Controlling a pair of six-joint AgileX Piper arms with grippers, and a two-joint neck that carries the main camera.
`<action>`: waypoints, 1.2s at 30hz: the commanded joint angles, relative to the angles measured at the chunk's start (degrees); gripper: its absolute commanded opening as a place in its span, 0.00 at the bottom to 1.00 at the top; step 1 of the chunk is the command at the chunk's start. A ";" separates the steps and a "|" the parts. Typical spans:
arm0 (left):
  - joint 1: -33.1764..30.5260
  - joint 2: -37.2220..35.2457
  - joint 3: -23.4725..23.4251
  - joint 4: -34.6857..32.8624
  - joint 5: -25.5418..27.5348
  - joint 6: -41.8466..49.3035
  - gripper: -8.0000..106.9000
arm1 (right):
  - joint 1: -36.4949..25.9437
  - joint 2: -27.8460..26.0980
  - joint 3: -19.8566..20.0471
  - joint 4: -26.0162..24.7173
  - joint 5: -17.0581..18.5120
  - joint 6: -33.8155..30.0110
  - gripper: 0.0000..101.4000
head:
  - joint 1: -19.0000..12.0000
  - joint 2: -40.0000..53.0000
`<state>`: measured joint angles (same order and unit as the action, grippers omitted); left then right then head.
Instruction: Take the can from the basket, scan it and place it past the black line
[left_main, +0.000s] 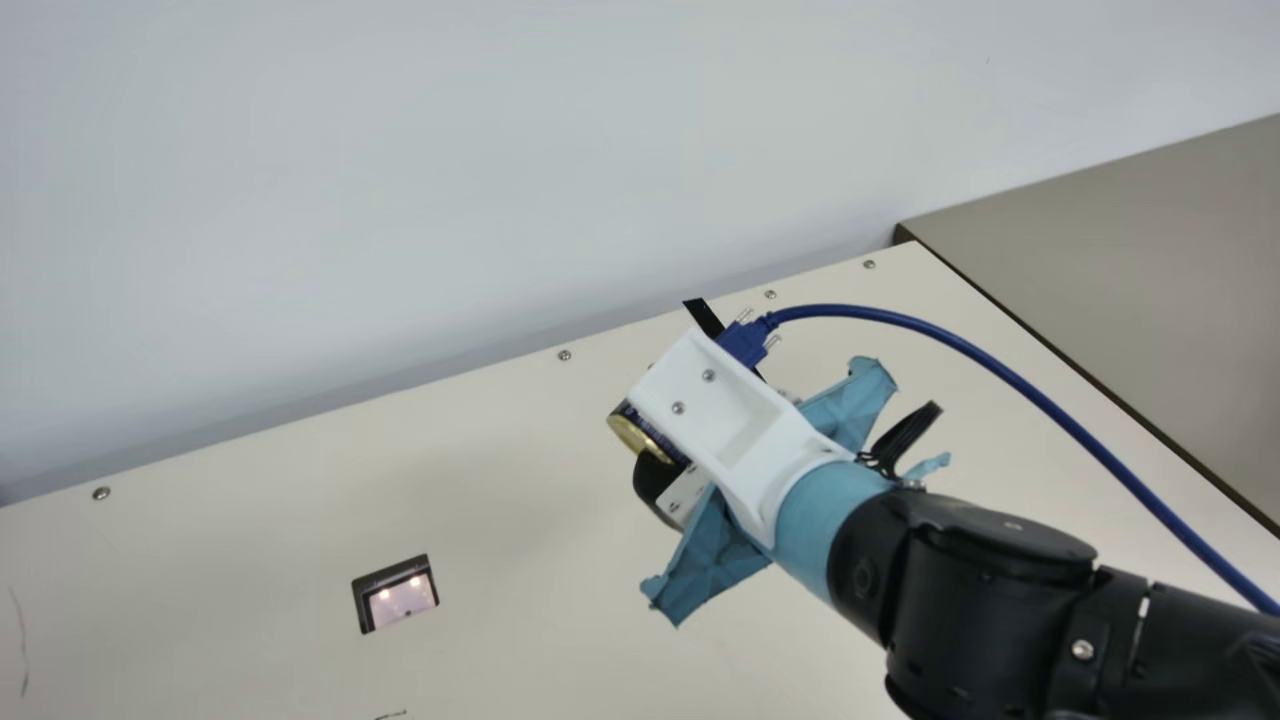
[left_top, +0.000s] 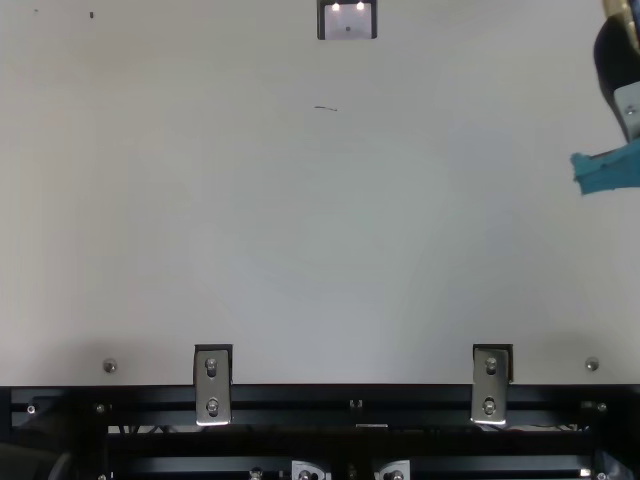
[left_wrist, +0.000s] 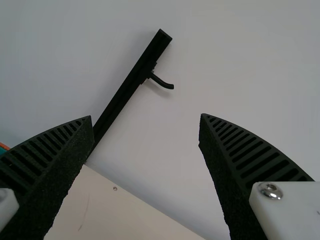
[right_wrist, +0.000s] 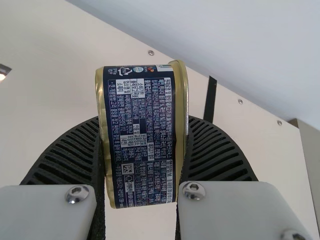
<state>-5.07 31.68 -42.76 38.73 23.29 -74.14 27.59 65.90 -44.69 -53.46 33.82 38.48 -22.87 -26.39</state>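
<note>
Can (right_wrist: 142, 142), mid-frame | my right gripper (right_wrist: 144, 120) clamped round it; left gripper (left_wrist: 146, 117) wide open | risk: tilted release, rolling across black line (right_wrist: 210, 100)

Robot lab or test bench, looks like; not a home. Scanner (left_main: 400, 603) with lit window set into a cream table (left_main: 300, 520). Plain pale wall (left_main: 400, 200) beyond the scanner, past the table's far edge. Screws (left_main: 565, 355) along that edge, behind and to both sides of the scanner. Black line (left_main: 704, 316) on the table, right of the scanner and farther back. Black robot arm (left_main: 985, 600) right of the scanner too, wrapped in blue material (left_main: 715, 565), blue cable (left_main: 1050, 410) on a screw-type connector (left_main: 743, 342). Top view: black metal frame (left_top: 300, 395) with bolted brackets (left_top: 212, 385), near side of the scanner.
</note>
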 joint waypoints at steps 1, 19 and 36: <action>0.00 0.00 0.00 0.00 0.00 0.00 0.85 | -0.45 -0.21 0.03 -0.63 0.34 0.91 0.00 | -2.13 -1.15; 0.00 0.00 0.00 0.00 0.00 0.00 0.85 | -6.30 -2.69 1.27 -5.04 2.10 7.36 0.00 | -2.13 -1.15; 0.00 0.00 0.00 0.00 0.00 0.00 0.85 | -16.18 -7.64 2.95 -0.28 1.85 2.19 0.00 | -2.13 -1.15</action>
<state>-5.07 31.68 -42.76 38.73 23.29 -74.14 12.25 58.45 -41.84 -54.11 36.04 41.14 -22.87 -26.39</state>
